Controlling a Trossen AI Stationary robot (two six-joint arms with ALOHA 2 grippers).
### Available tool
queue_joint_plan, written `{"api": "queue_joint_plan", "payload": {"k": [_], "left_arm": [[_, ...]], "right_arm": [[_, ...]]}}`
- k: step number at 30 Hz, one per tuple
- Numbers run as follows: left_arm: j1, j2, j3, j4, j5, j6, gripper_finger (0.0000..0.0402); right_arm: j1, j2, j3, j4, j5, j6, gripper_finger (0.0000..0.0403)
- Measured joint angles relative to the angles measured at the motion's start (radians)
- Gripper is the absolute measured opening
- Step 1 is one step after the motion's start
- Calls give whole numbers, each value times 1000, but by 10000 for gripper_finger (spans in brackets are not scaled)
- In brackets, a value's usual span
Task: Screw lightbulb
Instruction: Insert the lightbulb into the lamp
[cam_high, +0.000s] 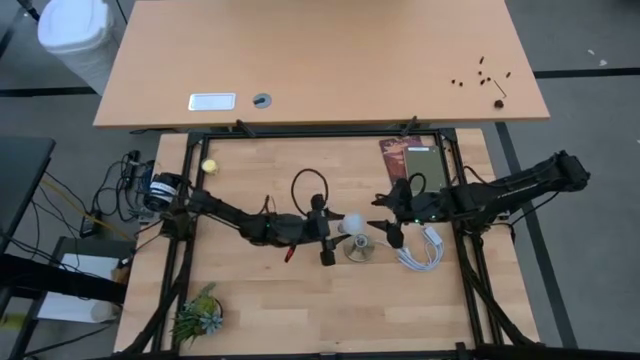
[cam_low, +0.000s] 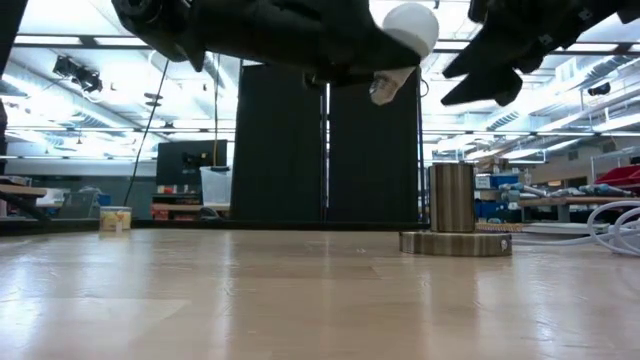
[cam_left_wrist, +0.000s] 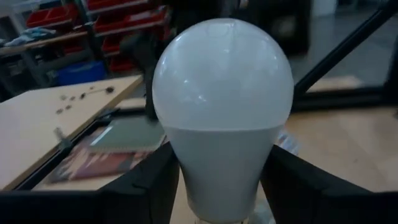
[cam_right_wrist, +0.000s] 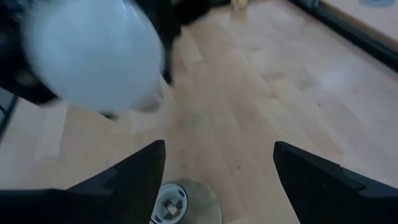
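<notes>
High view: both arms meet over the wooden table (cam_high: 300, 300), near the socket (cam_high: 360, 248), the landmark for these notes

- Left gripper (cam_high: 333, 230) clamps the lightbulb (cam_high: 352, 222) by its pale neck, dome pointing toward the right arm; bulb held up in the air just beside the socket, not over it
- Right gripper (cam_high: 388, 228) hangs on the socket's other side, fingers (cam_right_wrist: 134, 177) spread, nothing between them
- Risks, biggest first: bulb base looks tilted off the socket's upright sleeve, so threads could cross or jam; a handover between arms could drop the bulb; the loose socket, tethered by its white cable (cam_high: 420, 255), may spin or slide when twisted
</notes>
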Motion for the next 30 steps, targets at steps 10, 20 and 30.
{"api": "queue_joint_plan", "payload": {"k": [10,20,30], "left_arm": [[20,57,0,147,93,-42,211],[20,169,65,186,103,-65,211],[29,247,141,148,102,-49,211]], "right_arm": [[10,93,0,76,-9,-31,309],[43,21,-1,45,-6,-28,309],[50,24,-2,-80,-3,53,309]]}}
